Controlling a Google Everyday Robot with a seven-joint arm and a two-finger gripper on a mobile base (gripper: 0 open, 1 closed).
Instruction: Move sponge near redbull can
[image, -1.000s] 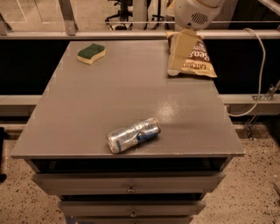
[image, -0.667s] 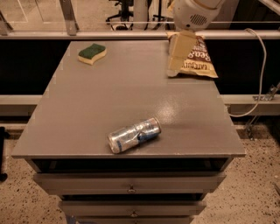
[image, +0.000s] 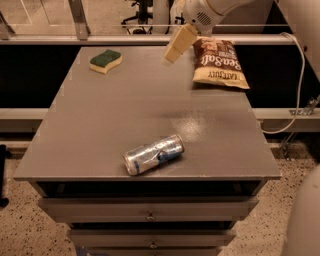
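The sponge (image: 105, 60), dark green on top over a pale yellow body, lies at the far left of the grey table (image: 120, 110). The redbull can (image: 153, 154), silver and blue, lies on its side near the table's front edge, its shiny round end facing front left. My gripper (image: 176, 46) hangs from the white arm over the far middle of the table. It is to the right of the sponge, just left of the chip bag, and holds nothing that I can see. The sponge and the can are far apart.
A brown-and-yellow chip bag (image: 218, 62) lies at the far right of the table. Drawers (image: 150, 207) sit under the tabletop. A white cable (image: 299, 85) hangs off to the right. A rail runs behind the table.
My gripper has moved left, off the chip bag and toward the sponge's side. The sponge, the can and the bag have not moved.
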